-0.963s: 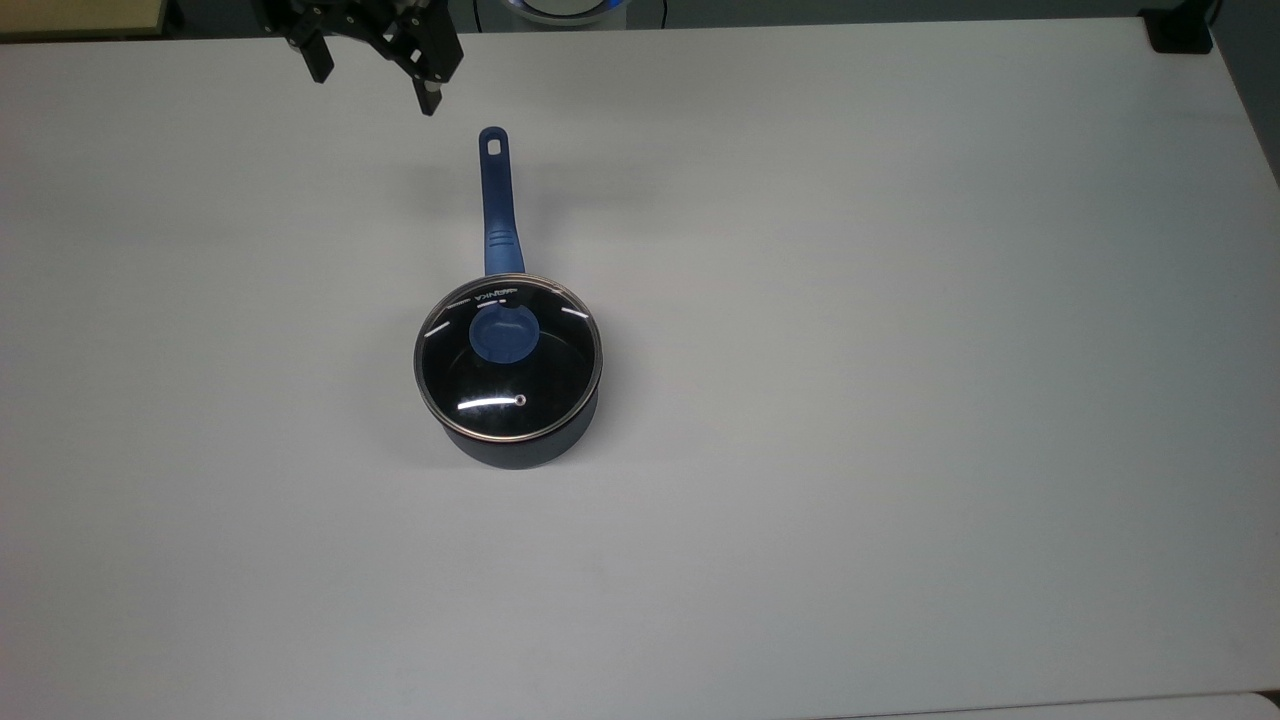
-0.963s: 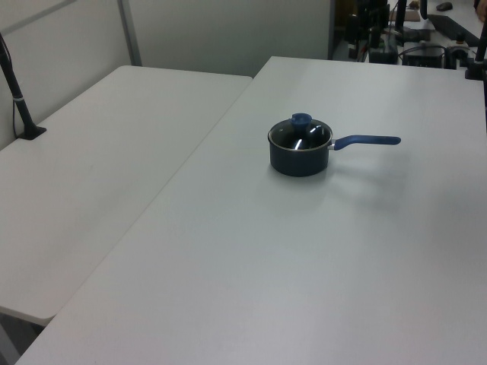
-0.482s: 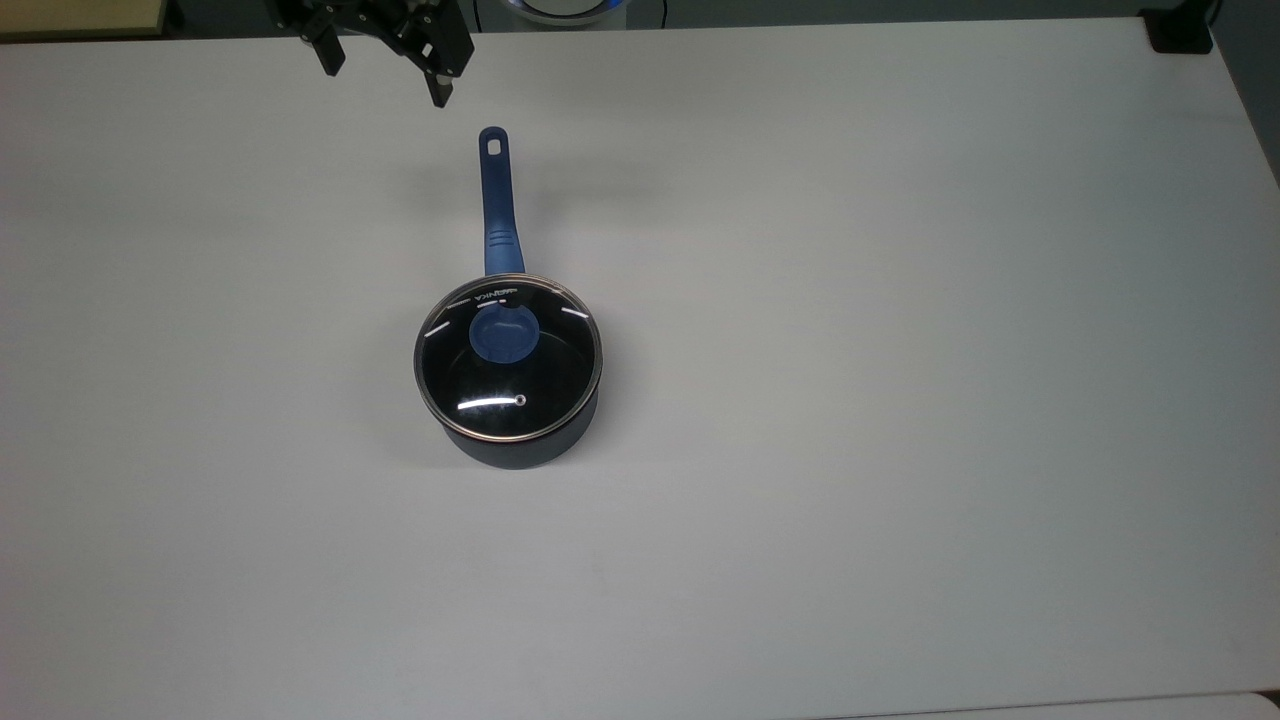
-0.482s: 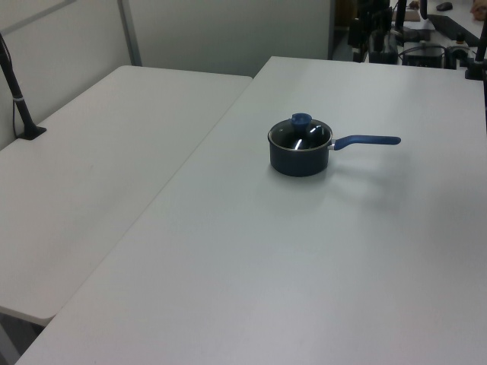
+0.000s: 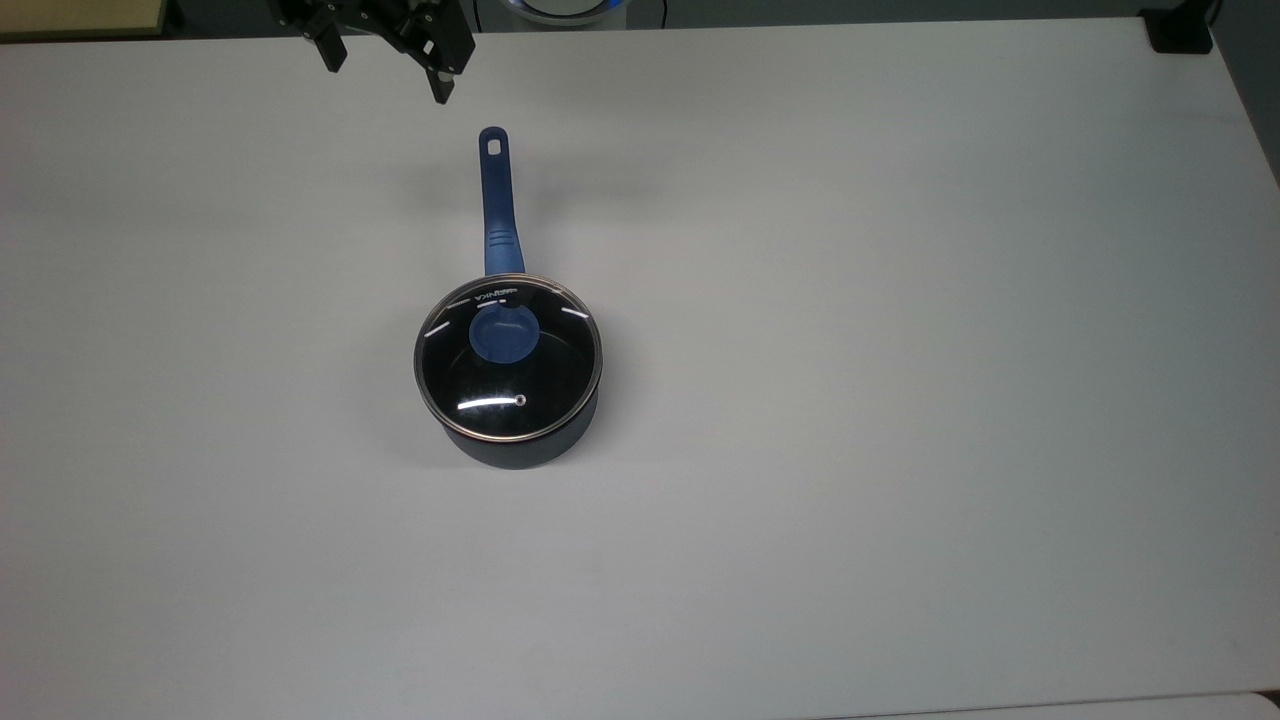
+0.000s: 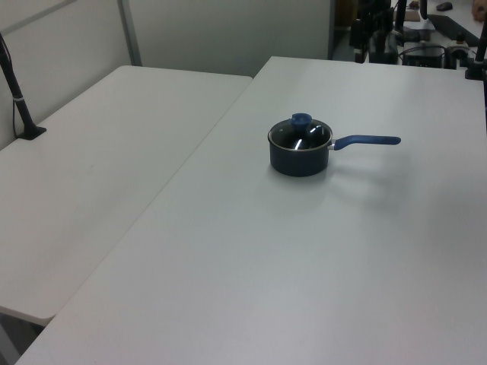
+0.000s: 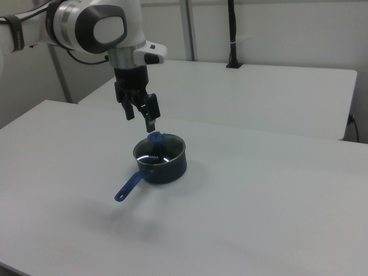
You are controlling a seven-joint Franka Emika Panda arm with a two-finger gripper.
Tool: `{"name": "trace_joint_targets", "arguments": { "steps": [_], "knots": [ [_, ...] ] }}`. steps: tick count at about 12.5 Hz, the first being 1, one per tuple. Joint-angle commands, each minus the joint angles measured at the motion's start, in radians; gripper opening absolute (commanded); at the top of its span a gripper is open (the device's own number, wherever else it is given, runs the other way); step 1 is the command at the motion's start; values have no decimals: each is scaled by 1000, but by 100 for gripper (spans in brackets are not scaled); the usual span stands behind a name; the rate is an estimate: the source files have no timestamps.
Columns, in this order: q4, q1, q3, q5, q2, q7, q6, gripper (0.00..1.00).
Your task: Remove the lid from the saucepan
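While the saucepan (image 5: 520,425) and its lid (image 5: 508,357) sit exactly where they were a second ago, we see the gripper (image 5: 385,78) has shifted slightly toward the top view's upper edge; since half a second ago it has barely moved. Lid is still seated on the pan, blue knob (image 5: 503,336) at centre, steam hole on the side away from the handle (image 5: 496,200).

Arm pose: in the right view the white arm (image 7: 95,26) comes in from the right view's upper left, wrist pointing straight down, gripper (image 7: 140,119) hanging in the air above the table (image 7: 276,190). Fingers are spread wide, nothing between them. In the top view the gripper is beyond the slotted end of the handle, to the top view's left of it, well apart from the lid.

View differences: the right view gives us the height, with fingertips clearly above the knob (image 7: 154,137) level and no contact. The top view gives the lateral offset from the pan. In the left view we get the pan (image 6: 299,158) with handle (image 6: 367,140) pointing to the left view's right, plus a second table (image 6: 99,160) adjoining on the left view's left.
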Motion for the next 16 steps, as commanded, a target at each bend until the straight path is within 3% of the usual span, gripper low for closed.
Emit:
{"name": "trace_joint_targets", "arguments": {
  "steps": [1, 10, 13, 16],
  "knots": [
    [10, 9, -4, 1, 33, -20, 15, 100],
    [62, 110, -2, 27, 245, 68, 345, 100],
    [155, 134, -2, 26, 359, 150, 368, 100],
    [176, 156, -2, 24, 411, 162, 373, 100]
  ]
}}
